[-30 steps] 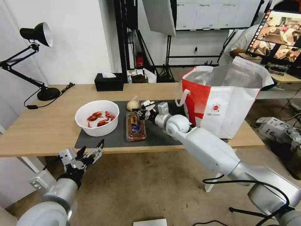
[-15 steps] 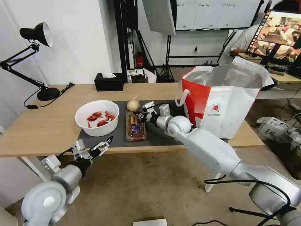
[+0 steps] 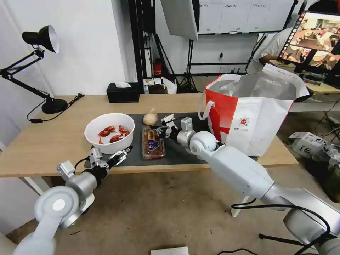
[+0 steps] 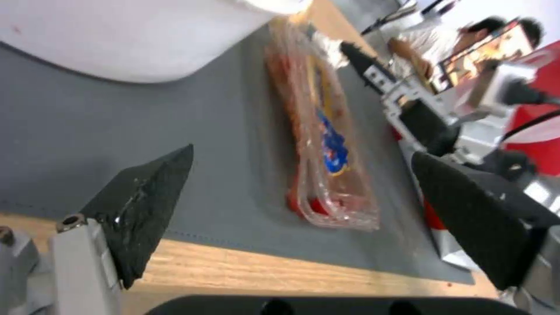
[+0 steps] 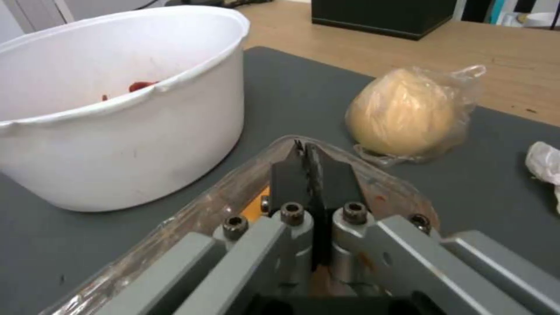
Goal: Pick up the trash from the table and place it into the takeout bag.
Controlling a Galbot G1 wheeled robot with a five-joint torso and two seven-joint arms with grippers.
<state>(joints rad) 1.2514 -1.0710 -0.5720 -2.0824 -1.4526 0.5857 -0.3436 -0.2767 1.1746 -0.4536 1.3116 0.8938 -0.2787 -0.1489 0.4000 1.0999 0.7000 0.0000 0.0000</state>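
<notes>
The clear hinged tray (image 3: 153, 142) lies on the dark mat (image 3: 179, 153) between the white bowl of crayfish shells (image 3: 109, 132) and the takeout bag (image 3: 251, 113). My right gripper (image 3: 158, 130) is shut on the tray's far rim (image 5: 295, 144), its black fingers (image 5: 288, 177) pressed together. The beige knotted lump (image 5: 402, 113) and a crumpled tissue (image 5: 545, 162) lie just beyond it. My left gripper (image 3: 115, 156) hovers open at the table's front edge, below the bowl (image 4: 134, 39), facing the tray (image 4: 327, 148) along its length.
A black tissue box (image 3: 123, 92) stands at the back of the table (image 3: 53, 141), and a black desk lamp (image 3: 53, 104) at the far left. The bag stands open at the table's right end. Bare wood lies left of the mat.
My left arm has reached forward and slightly down from in front of the table to the mat's front edge by the bowl. The right gripper has stayed on the tray.
</notes>
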